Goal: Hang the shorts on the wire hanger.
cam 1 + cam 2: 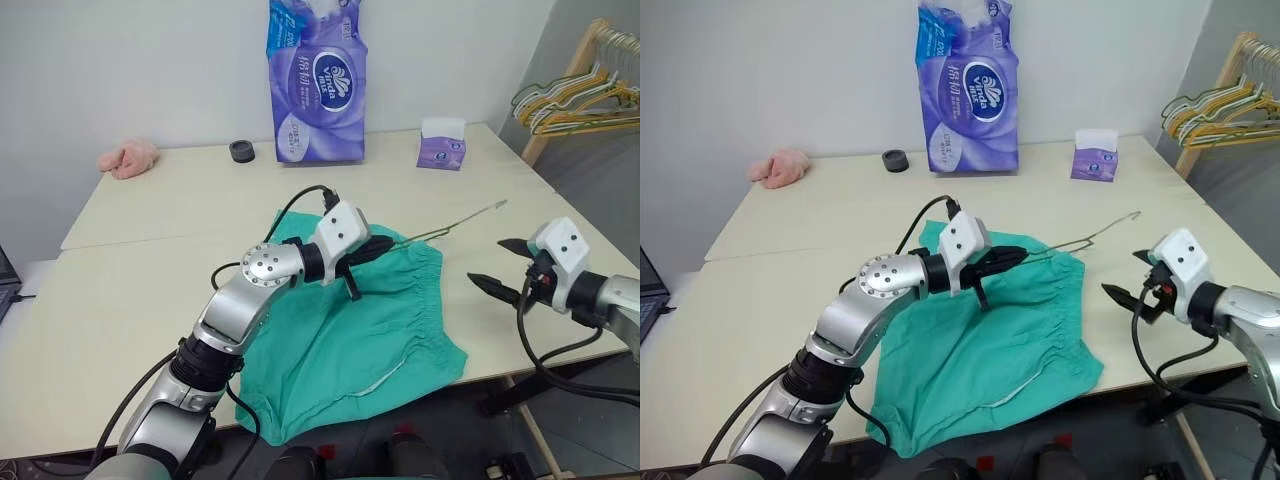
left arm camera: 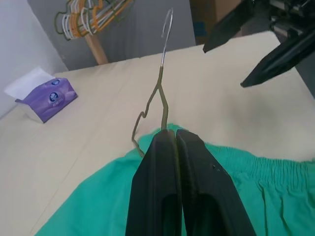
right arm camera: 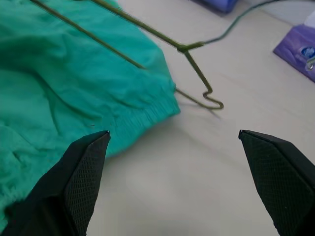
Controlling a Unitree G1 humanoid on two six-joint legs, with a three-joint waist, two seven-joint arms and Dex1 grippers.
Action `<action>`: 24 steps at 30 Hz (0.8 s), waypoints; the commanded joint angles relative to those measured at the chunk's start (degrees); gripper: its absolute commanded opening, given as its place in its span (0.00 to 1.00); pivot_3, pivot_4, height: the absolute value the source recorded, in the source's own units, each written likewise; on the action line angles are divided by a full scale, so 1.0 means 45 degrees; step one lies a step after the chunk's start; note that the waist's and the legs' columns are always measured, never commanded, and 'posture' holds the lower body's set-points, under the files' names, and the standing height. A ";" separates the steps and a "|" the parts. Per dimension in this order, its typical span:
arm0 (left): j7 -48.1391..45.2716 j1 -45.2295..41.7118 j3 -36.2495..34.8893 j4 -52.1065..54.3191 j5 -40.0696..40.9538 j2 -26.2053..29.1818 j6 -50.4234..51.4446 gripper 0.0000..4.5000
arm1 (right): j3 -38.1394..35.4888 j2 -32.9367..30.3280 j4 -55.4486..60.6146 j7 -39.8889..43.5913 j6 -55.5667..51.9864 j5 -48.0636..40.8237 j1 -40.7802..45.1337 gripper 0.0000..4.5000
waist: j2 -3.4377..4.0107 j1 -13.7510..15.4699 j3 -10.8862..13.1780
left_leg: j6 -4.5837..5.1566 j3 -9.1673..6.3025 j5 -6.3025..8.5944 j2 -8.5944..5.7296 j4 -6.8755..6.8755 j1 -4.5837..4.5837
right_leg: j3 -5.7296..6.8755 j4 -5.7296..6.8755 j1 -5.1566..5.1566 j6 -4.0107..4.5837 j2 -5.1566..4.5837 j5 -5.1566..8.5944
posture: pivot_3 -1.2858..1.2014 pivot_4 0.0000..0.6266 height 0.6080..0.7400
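On the worktop (image 1: 120, 300), in the head views, the shorts (image 1: 350, 340) lie spread at the near edge; the left pincer (image 1: 375, 248) is clamped on the wire hanger (image 1: 455, 225) above the waistband. In the left wrist view, its fingers (image 2: 162, 191) are pressed together around the wire. In the right wrist view, the right pincer (image 3: 174, 140) stands wide apart, holding nothing, just beside the shorts.

Hanger (image 1: 455, 222) held over shorts (image 1: 370, 330), hook end twd R gripper (image 1: 505, 265).
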State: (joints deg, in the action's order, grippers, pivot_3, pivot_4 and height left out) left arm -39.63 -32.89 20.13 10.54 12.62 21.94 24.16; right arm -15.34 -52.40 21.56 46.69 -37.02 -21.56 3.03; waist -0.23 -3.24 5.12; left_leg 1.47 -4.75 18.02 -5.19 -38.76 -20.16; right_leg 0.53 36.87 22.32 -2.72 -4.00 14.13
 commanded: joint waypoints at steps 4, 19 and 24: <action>0.0039 0.0197 -0.0026 0.0208 -0.0016 -0.0527 0.0585 0.00 | -0.1399 -0.1273 0.0654 0.1294 -0.0482 -0.0606 -0.1244 0.99 | -0.0033 0.0010 0.0036 | 0.0011 0.0002 0.0005 0.0003 -0.0006 -0.0001 | 0.0006 -0.0001 -0.0007 -0.0008 0.0001 0.0004 | 0.42 0.14 1.00; 0.0526 0.0210 -0.2176 0.1100 0.2966 -0.2478 0.3691 0.97 | -0.0928 -0.0892 0.0610 0.0046 -0.1331 -0.0401 -0.0557 1.00 | -0.0065 0.0006 0.0170 | -0.0030 0.0012 -0.0018 0.0009 -0.0012 -0.0026 | 0.0004 -0.0003 0.0008 -0.0037 0.0001 0.0014 | 0.43 0.14 1.00; -0.1304 -0.0187 -0.2984 -0.0098 0.2584 -0.0260 0.2057 0.97 | -0.0617 0.1085 0.1643 -0.1552 -0.3804 -0.1896 0.0373 1.00 | -0.0057 -0.0070 0.0193 | -0.0045 0.0012 -0.0023 0.0030 -0.0002 -0.0037 | 0.0004 0.0013 0.0047 -0.0025 0.0015 0.0018 | 0.43 0.14 1.00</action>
State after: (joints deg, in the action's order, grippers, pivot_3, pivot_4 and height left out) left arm -42.40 -32.70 7.97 10.99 25.53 18.55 37.52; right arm -18.74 -47.96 25.66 41.60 -50.98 -27.80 3.75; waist -0.48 -3.55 5.98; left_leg 1.26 -4.70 17.92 -5.06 -38.77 -20.34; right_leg 0.56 36.94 22.53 -2.82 -3.92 14.21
